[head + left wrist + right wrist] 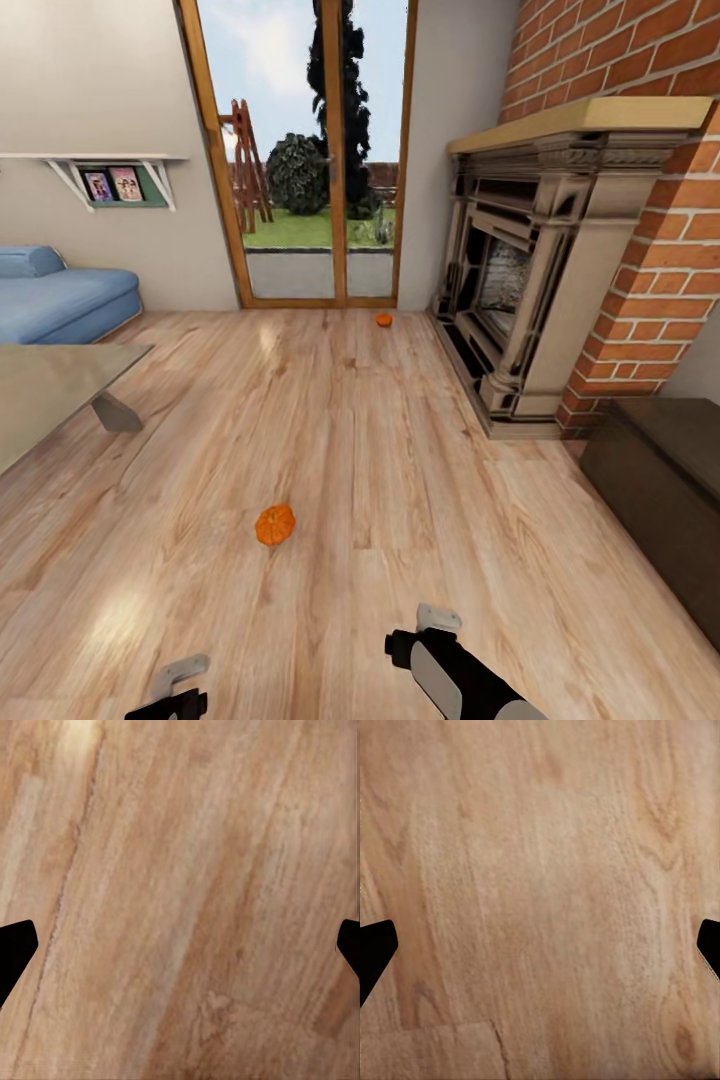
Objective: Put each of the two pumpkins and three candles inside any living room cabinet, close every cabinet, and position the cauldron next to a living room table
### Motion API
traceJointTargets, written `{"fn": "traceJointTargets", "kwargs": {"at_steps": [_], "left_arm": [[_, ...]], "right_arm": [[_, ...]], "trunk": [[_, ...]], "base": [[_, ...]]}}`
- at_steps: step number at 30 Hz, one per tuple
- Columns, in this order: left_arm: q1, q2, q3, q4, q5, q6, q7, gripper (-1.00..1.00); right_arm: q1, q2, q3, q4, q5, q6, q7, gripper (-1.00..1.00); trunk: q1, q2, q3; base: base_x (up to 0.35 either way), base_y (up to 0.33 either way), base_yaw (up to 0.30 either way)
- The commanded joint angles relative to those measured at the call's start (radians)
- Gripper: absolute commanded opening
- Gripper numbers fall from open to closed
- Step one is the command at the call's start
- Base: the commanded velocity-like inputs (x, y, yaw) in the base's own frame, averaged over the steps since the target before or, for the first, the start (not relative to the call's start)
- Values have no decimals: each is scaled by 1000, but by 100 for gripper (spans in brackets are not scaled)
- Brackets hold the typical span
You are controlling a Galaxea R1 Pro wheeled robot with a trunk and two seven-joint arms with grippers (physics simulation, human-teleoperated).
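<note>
Near pumpkin (275, 524) upright, stem up (round); both grippers (180, 945) (540, 945) spread, empty.

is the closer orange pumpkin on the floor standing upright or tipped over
Upright: the small ribbed orange pumpkin sits on the wooden floor with its stem end facing up, not sideways.

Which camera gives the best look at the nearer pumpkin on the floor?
The head view: the nearer pumpkin sits unobstructed on the wood floor, ahead of both arms. The wrist views show bare floorboards instead.
</note>
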Motion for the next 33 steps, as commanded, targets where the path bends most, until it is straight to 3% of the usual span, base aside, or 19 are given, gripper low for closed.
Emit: {"fn": "traceJointTargets", "kwargs": {"at_steps": [1, 33], "left_arm": [[0, 0, 0, 0, 0, 0, 0, 100], [0, -1, -1, 0, 0, 0, 0, 100]], "right_arm": [[0, 0, 0, 0, 0, 0, 0, 100], [0, -5, 0, 0, 0, 0, 0, 100]], "trunk": [[0, 0, 0], [0, 0, 0]], "base": [[301, 0, 0], [292, 0, -11]]}}
